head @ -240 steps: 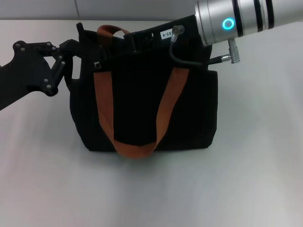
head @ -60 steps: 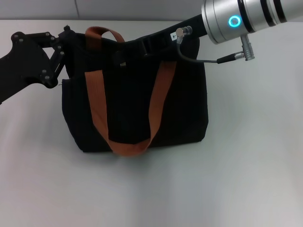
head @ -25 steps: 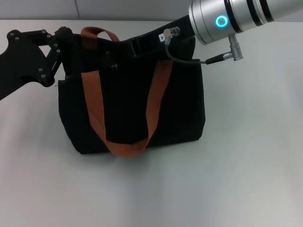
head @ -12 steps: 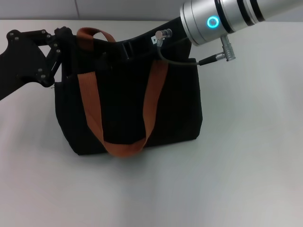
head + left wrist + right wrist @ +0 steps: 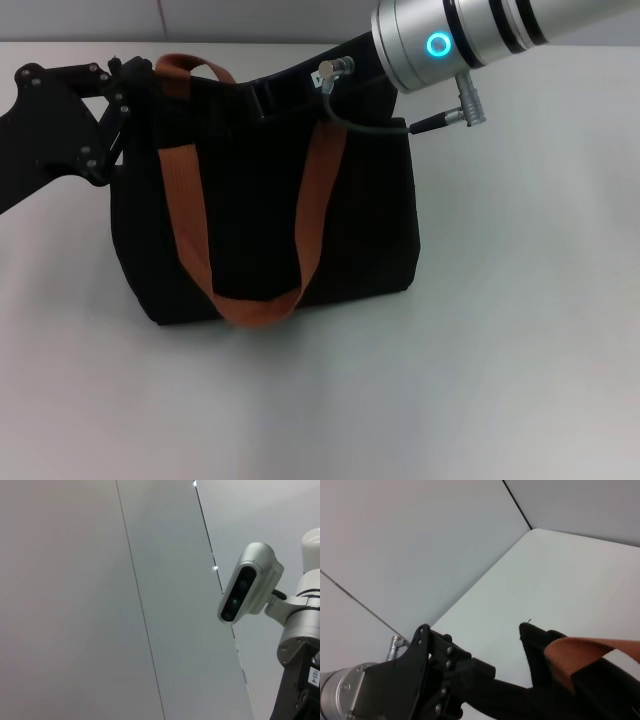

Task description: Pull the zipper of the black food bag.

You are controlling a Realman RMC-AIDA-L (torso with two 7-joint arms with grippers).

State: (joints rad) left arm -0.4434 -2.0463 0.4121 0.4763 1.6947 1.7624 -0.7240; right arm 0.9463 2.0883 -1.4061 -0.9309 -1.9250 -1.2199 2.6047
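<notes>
The black food bag stands upright on the white table, its rust-orange strap handles hanging down the front. My left gripper is shut on the bag's top left corner. My right gripper reaches down onto the bag's top edge near the middle, black against black. The zipper is hidden. The right wrist view shows the left gripper at the bag's corner, beside an orange strap.
The white table stretches in front of and to the right of the bag. A grey wall runs behind it. The left wrist view shows only wall panels and my right arm with its wrist camera.
The bag has slid left across the table. My right arm has moved left with it along the top edge. My left gripper has stayed at the bag's corner.
</notes>
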